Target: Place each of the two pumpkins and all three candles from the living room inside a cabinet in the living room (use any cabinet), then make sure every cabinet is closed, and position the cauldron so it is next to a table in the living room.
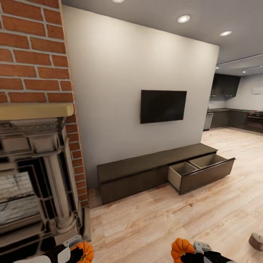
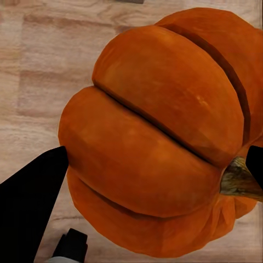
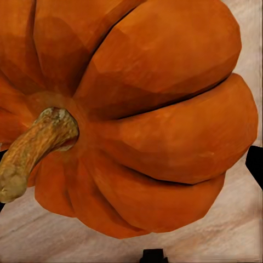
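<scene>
Each gripper holds one orange pumpkin at the bottom edge of the head view. My left gripper is shut on the left pumpkin. In the left wrist view that pumpkin sits between black fingers. My right gripper is shut on the other pumpkin; the right wrist view has it close up, stem sideways. The long dark cabinet stands under the TV, its right drawer pulled open with an empty beige inside. A stubby candle lies on the floor at the far right. Cauldron and table are out of view.
A brick fireplace with a stone surround fills the left side, close to my left arm. Light wood floor stretches between me and the cabinet. A black TV hangs on the wall. The dark kitchen lies beyond at the right.
</scene>
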{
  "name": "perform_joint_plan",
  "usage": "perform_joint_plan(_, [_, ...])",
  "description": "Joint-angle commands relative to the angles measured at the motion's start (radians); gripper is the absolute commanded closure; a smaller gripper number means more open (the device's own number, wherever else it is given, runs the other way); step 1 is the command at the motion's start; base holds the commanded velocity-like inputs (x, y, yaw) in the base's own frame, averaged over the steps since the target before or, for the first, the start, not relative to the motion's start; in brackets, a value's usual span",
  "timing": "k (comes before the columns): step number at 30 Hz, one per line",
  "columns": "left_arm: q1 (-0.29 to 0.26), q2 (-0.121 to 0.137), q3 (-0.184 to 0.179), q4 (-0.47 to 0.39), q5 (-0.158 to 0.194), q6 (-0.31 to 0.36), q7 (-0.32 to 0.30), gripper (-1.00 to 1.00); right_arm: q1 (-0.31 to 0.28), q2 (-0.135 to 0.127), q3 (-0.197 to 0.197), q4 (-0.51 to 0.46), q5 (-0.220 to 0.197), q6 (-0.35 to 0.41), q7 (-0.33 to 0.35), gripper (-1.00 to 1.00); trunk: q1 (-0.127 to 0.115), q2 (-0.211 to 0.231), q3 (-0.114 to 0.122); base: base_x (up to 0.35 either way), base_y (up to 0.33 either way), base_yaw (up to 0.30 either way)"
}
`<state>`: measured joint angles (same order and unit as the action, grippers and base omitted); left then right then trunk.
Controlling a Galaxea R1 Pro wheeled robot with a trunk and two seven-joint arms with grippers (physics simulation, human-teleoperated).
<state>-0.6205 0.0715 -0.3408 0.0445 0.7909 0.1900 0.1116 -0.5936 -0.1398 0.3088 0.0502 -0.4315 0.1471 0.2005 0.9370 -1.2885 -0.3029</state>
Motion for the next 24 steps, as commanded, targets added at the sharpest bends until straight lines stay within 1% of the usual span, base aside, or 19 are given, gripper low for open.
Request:
perform_joint_plan(1, [0.000, 0.000, -0.007, 0.000, 0.008, 0.004, 0.003, 1.00, -0.002, 0.000, 0.007, 0.002, -0.011, 0.002, 0.004, 1.00, -0.004, 0.006, 0.002, 0.000, 0.000, -0.299])
perform_joint_plan(24, [-0.001, -0.007, -0.007, -0.002, 0.008, 0.002, 0.003, 1.00, -0.002, -0.001, 0.005, 0.002, -0.015, 0.003, 0.002, 1.00, -0.092, 0.167, 0.084, 0.000, 0.000, -0.299])
